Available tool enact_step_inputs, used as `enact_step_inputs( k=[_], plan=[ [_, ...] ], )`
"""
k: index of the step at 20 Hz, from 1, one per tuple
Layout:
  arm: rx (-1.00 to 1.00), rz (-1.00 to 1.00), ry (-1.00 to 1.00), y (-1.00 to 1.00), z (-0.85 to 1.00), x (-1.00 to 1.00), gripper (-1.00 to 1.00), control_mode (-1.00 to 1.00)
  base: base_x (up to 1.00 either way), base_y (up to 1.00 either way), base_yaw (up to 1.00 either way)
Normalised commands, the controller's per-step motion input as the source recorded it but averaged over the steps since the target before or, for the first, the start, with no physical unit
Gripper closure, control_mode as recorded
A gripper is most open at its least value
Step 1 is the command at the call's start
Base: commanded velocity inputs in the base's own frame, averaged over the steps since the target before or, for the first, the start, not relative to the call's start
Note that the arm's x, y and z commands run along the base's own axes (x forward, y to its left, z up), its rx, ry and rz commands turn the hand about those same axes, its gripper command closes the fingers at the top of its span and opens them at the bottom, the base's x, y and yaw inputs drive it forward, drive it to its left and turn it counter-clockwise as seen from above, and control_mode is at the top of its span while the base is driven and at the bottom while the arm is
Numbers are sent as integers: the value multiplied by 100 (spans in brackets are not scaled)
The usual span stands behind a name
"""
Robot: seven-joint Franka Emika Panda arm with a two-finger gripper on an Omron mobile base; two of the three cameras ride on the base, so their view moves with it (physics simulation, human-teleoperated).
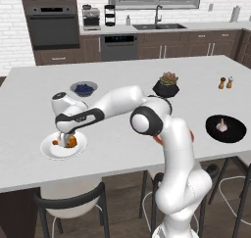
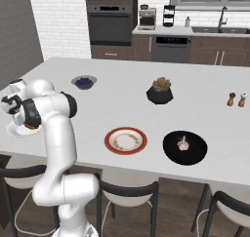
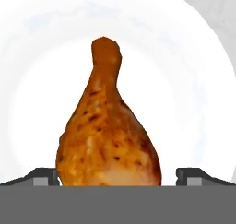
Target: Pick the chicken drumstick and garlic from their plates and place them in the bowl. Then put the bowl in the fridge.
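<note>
The pale grey worktop (image 2: 146, 75) carries a white plate (image 1: 62, 148) at 8 o'clock in the left base view, a red-rimmed plate (image 2: 126, 140) and black plate (image 2: 184, 147) along its near edge, a blueberry bowl (image 2: 84, 81), a black succulent pot (image 2: 159, 95), and two shakers (image 2: 236, 100) at 3 o'clock.

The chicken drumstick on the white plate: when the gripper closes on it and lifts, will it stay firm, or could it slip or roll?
The chicken drumstick looks solid, so probably stiff. Its rounded, tapering, glossy body may slide between the fingertips of the open gripper and could roll on the white plate.
</note>
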Motion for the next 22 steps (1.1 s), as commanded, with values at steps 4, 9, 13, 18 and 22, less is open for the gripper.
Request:
enact_step_inputs(
  k=[4, 9, 13, 18, 22],
  plan=[
    [0, 0, 2, 3, -24, 4, -100, -100, 0, 0, 0],
    [0, 0, 4, 5, -27, 0, -100, -100, 0, 0, 0],
    [2, 0, 5, 5, -28, 0, -100, -100, 0, 0, 0],
    [1, 0, 1, 7, -16, 0, -100, -100, 0, 0, 0],
    [0, 0, 0, 8, -12, 0, -100, -100, 0, 0, 0]
  ],
)
